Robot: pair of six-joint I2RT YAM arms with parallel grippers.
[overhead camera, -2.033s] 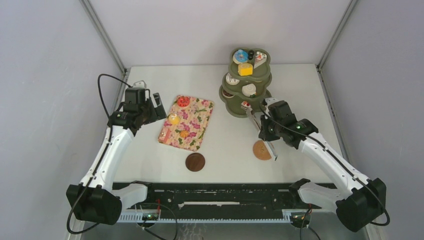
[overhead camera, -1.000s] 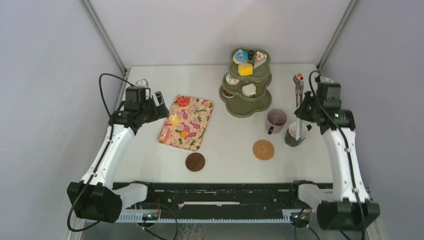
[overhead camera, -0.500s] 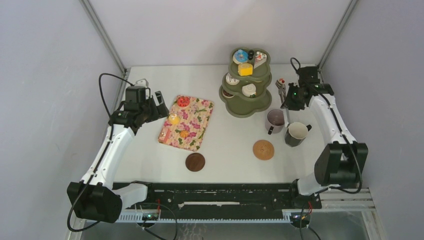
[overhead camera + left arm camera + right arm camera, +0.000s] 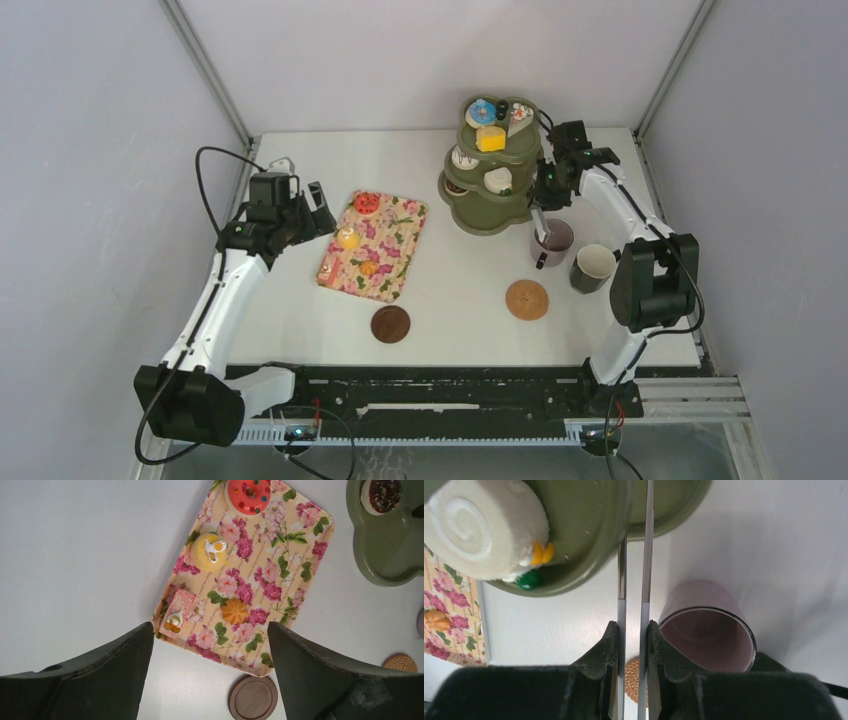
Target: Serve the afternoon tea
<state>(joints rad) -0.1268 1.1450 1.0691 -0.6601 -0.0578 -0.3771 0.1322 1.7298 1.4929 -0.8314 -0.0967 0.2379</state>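
The right claw (image 4: 632,630) is clamping the tongs (image 4: 646,540), blades crossing the green stand (image 4: 589,525) near a white swirl pastry (image 4: 484,527) (upper left) — a careless swing risks tipping the mauve mug (image 4: 706,630), lower right. The left claw (image 4: 208,630) is hovering, spread, over the floral tray (image 4: 300,545).

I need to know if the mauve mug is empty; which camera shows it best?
Right wrist: the mauve mug is close, its open mouth showing nothing inside. Top external shows it small, beside the tongs; left wrist catches at most a sliver.
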